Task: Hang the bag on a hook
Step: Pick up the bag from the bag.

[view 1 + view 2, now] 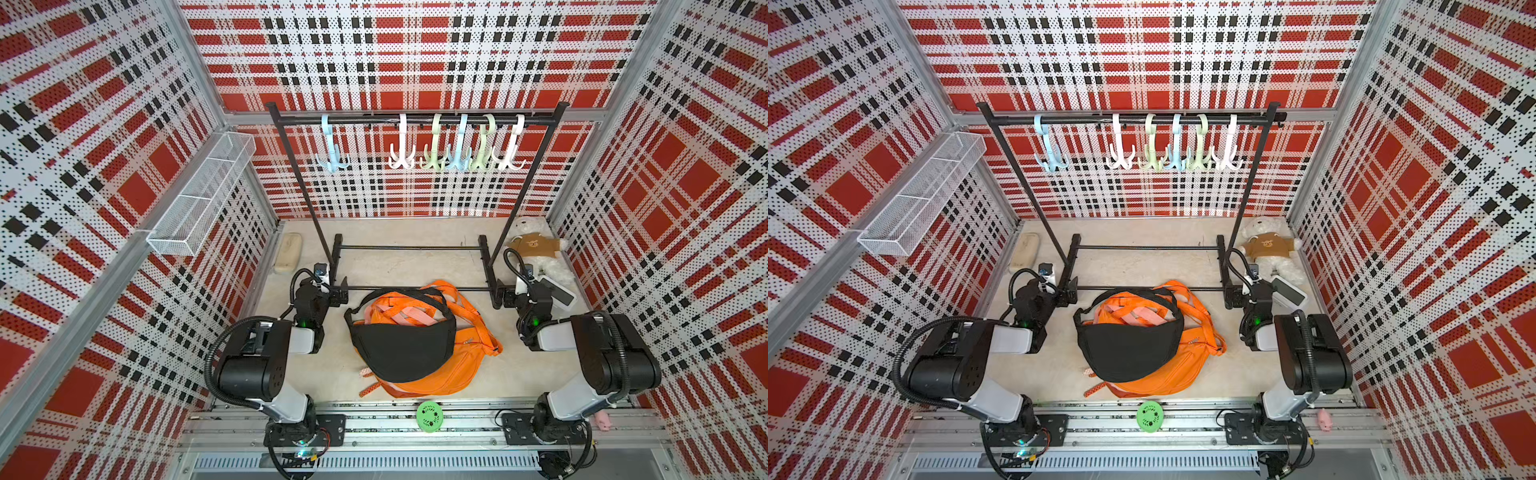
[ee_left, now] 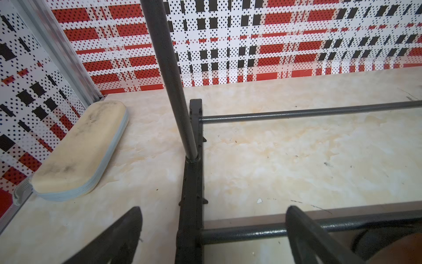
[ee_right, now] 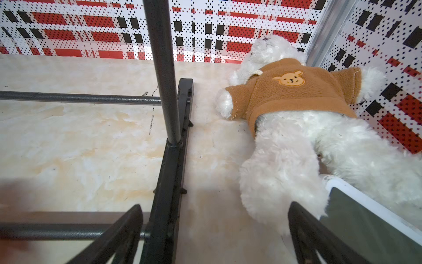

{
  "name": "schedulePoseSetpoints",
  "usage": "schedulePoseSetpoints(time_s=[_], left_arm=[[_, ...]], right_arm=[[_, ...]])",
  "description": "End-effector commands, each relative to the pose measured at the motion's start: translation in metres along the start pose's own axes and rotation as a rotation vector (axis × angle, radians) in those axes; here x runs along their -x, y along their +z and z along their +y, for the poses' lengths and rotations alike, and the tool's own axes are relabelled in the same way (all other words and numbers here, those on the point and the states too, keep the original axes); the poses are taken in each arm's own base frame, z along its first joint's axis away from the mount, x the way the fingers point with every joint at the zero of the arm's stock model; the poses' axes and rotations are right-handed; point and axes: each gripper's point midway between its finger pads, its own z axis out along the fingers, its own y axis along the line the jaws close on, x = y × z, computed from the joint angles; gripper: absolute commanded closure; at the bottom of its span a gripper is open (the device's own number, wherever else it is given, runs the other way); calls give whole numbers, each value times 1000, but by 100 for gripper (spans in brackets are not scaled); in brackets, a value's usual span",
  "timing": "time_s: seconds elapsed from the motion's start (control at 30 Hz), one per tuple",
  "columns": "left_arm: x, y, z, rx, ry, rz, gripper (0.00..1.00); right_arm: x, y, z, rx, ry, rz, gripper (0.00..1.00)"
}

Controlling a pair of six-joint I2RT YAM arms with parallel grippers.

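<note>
The black bag (image 1: 401,353) lies on an orange bag (image 1: 461,365) mid desk (image 1: 399,262), with hooks (image 1: 461,145) on the rack (image 1: 365,120) at its 12 o'clock. The left fingers (image 2: 118,235), at its 10 o'clock, and the right fingers (image 3: 306,233), at 2 o'clock, stand apart and empty.

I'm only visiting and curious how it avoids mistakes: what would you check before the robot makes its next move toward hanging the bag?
1. Left pincer open and empty: ok.
2. Right pincer open and empty: ok.
3. Hooks on the rail free: ok, all six hang bare.
4. Black bag uncovered, on top: ok.
5. Bag lying alone: not ok, it rests on the orange bag.
6. Both pincers clear of the rack feet: cannot tell.
</note>
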Motion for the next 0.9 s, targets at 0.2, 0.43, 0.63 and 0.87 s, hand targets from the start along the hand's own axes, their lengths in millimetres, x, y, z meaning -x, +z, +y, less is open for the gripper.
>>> schedulePoseSetpoints(time_s=[0.2,0.43,0.63,0.87], left_arm=[[8,1,4,1,-15,-24,1],[7,1,4,0,-16,-21,1],[7,1,4,1,-15,-22,1],[8,1,3,0,-16,-24,1]], right_arm=[[20,-1,-1,1,10,-64,0],[19,-1,-1,2,10,-62,0],[19,-1,-1,2,10,-63,0],[19,-1,-1,2,10,-62,0]])
